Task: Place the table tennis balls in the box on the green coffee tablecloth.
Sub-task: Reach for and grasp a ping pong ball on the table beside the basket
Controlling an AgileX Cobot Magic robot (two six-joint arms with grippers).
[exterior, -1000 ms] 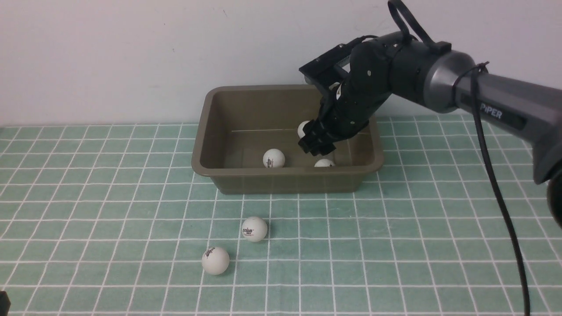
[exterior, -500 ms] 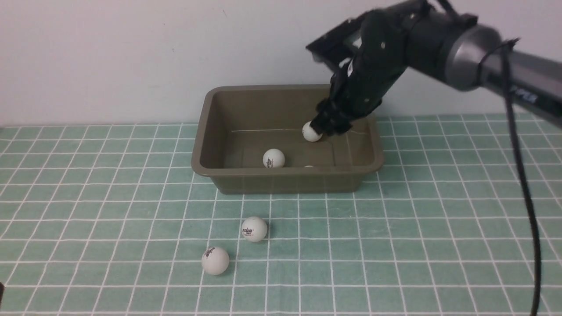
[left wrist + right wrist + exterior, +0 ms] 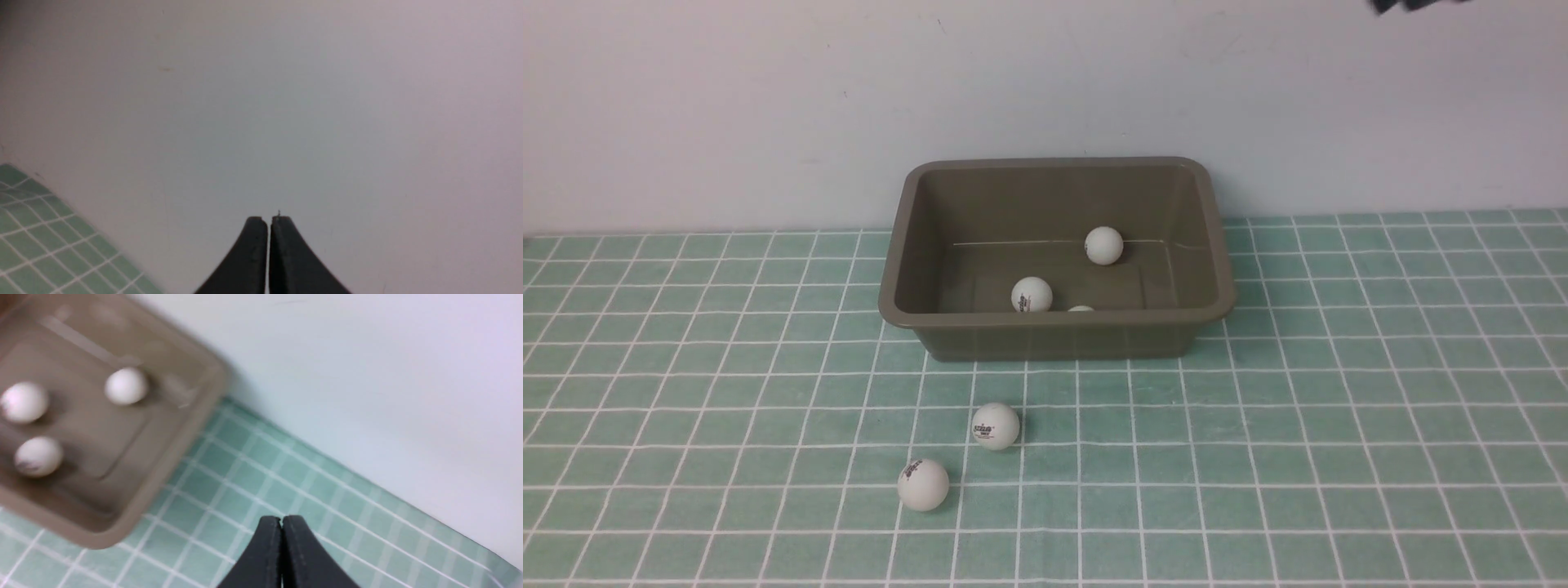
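Note:
The olive-brown box (image 3: 1054, 336) stands on the green coffee tablecloth (image 3: 1339, 408) near the back wall. Three table tennis balls lie inside it: one at the back (image 3: 1103, 245), one in the middle (image 3: 1032, 295), one half hidden behind the front wall (image 3: 1081, 309). Two more balls (image 3: 995, 425) (image 3: 923, 484) rest on the cloth in front of the box. My right gripper (image 3: 281, 519) is shut and empty, high above the cloth beside the box (image 3: 186, 430); its view blurs the three balls (image 3: 125, 386) (image 3: 24, 402) (image 3: 38, 455). My left gripper (image 3: 268, 220) is shut and empty, facing the wall.
A plain white wall (image 3: 768, 106) rises right behind the box. Only a dark sliver of the right arm (image 3: 1413, 5) shows at the top edge of the front view. A corner of the cloth (image 3: 32, 228) shows in the left wrist view.
My right arm rose out of the box and almost left the front view, its jaws closing on nothing. The ball it stood over stays at the back; the front ball rolled left.

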